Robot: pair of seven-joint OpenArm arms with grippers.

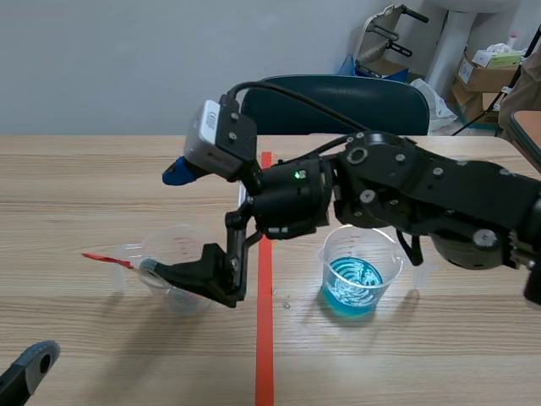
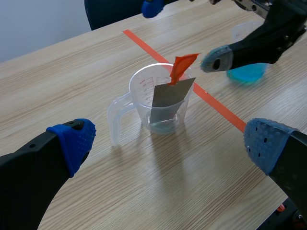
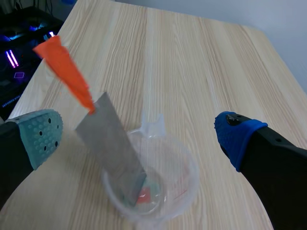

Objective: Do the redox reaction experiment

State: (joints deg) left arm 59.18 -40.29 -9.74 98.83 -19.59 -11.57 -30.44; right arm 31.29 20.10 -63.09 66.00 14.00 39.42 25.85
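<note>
Leaning in clear cup [image 2: 139, 96]: grey metal strip [image 2: 168, 98], orange tab [image 2: 182, 64] uppermost. Right gripper [image 3: 139, 136] open, pads either side of strip (contact not discernible). Left gripper [image 2: 170, 143] open, near cup. Blue-liquid cup [image 1: 359, 275] shown whole in scene view only.

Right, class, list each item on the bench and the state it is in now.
Clear cup: upright, not gripped.
Metal strip: standing in it, leaning on the rim, orange tab up.
Second cup: upright, part full of blue liquid.
Left jaws: open.
Right jaws: open, nothing gripped.
</note>
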